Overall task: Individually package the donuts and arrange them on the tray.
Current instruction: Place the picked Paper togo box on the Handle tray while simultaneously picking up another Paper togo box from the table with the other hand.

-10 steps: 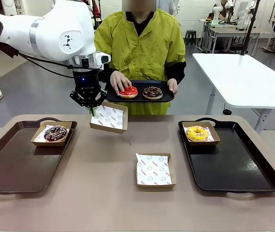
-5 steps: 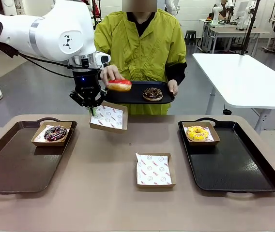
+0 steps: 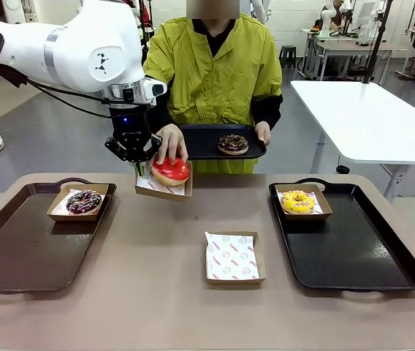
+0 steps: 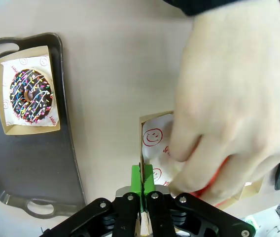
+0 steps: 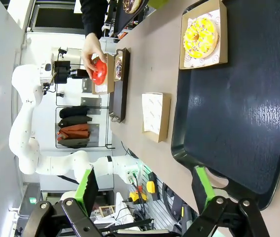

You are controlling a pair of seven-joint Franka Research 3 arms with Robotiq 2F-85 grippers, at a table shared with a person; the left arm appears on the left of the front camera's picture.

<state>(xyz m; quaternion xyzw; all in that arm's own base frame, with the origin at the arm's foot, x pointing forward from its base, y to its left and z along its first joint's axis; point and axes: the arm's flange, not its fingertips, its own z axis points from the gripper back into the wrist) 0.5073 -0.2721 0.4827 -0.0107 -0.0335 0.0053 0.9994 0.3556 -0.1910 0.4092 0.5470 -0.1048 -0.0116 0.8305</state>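
The left hand (image 3: 140, 165), shut tight, pinches the rim of the cardboard box (image 3: 182, 194). The red donut (image 3: 172, 172) lies inside, just beside it, under the person's palm (image 3: 169, 144). The right hand (image 5: 145, 187) gapes empty.

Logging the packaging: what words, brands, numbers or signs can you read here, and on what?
No word or number reads clearly.
Paper liner in the box pinched by the left gripper: a red smiley face; red lettering beside it, partly under the person's hand, unreadable.
Liner of the mid-table box: repeated red print, too small to read.
Left arm: a black mark, no letters.
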